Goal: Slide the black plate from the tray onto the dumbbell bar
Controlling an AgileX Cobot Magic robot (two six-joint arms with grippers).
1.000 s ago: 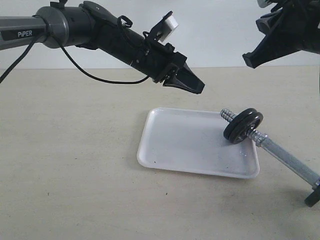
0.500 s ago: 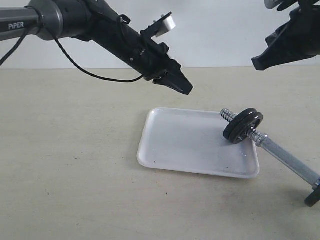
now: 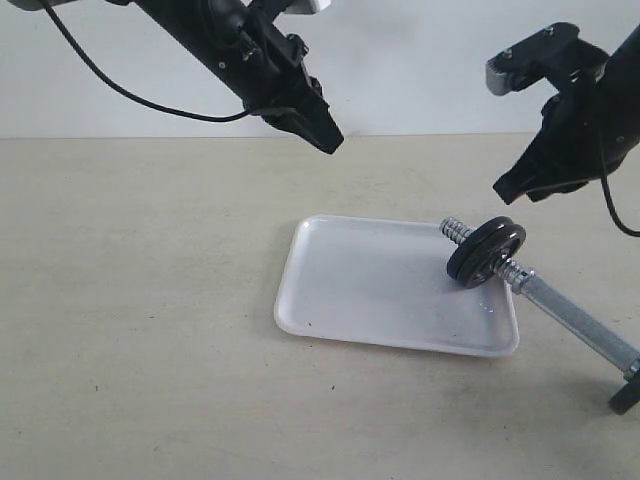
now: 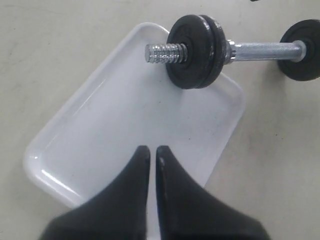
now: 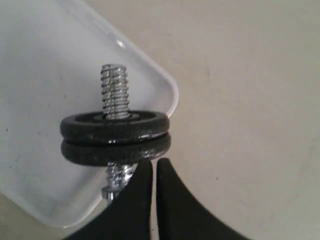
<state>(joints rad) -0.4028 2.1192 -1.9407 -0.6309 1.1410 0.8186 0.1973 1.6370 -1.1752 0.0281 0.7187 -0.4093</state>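
black plate [image 5: 115,125] sits on dumbbell bar [image 4: 265,50]; judged heavy, rigid, best pinched at rim. left pincer [image 4: 152,152], right pincer [image 5: 154,165] both pressed together, empty.

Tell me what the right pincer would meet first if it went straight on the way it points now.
Most likely the black plates on the bar, directly ahead of the shut right pincer. Depth is unclear, so it might slip past their rim onto the tray.

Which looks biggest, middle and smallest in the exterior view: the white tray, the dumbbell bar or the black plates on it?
1. white tray, biggest.
2. dumbbell bar, about as long but much thinner.
3. black plates, smallest.
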